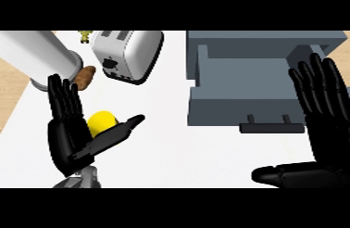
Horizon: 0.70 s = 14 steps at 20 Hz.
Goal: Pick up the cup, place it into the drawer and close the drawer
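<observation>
The left hand, fingers straight and thumb out, hides part of the yellow cup at eight o'clock; the right hand is spread flat by the open drawer.

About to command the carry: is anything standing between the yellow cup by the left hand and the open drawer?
Nothing visible does. The yellow cup sits by the open left hand, and only bare white counter lies between it and the open grey drawer. The toaster stands farther back. The right hand rests open beside the drawer.

The left hand stands open just beside the yellow cup; the grey drawer gapes open, right hand raised alongside.
</observation>
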Motion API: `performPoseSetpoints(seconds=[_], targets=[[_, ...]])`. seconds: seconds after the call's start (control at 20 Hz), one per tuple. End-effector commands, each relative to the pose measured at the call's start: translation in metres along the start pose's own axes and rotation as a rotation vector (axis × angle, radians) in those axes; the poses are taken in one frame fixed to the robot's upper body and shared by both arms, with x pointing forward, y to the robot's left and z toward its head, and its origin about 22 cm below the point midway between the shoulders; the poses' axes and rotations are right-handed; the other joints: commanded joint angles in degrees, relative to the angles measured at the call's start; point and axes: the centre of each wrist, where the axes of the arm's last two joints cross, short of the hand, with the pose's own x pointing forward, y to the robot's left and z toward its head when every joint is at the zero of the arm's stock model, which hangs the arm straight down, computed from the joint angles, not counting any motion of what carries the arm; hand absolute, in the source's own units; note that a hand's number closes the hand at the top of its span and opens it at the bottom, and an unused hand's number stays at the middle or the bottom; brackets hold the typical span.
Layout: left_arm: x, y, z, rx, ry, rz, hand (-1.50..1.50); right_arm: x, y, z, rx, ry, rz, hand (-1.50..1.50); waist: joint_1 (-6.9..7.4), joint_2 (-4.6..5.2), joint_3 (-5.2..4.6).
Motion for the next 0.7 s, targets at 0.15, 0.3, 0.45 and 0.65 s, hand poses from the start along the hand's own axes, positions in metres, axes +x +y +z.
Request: performPoseSetpoints(seconds=[0.15,0.3,0.45,0.65], targets=[[-0.016,0.02,0.029,0.049,0.057,-0.032,-1.5,0.014,-0.017,0.006,0.005,0.008,0.015,-1.5,0.0,-0.04,0.01],[-0.035,0.027,0.015,0.074,0.062,-0.057,-1.5,0.006,-0.006,-0.014,-0.003,0.023,0.001,-1.5,0.08,0.02,0.0],[-0.067,0.034,0.037,0.099,0.09,-0.075,-1.5,-0.017,-0.017,0.007,0.019,0.023,0.007,-1.5,-0.04,0.06,-0.02],[-0.076,0.047,0.015,0.098,0.109,-0.057,-1.5,-0.002,0.002,0.001,0.017,0.01,-0.004,-1.5,-0.01,0.02,0.0]])
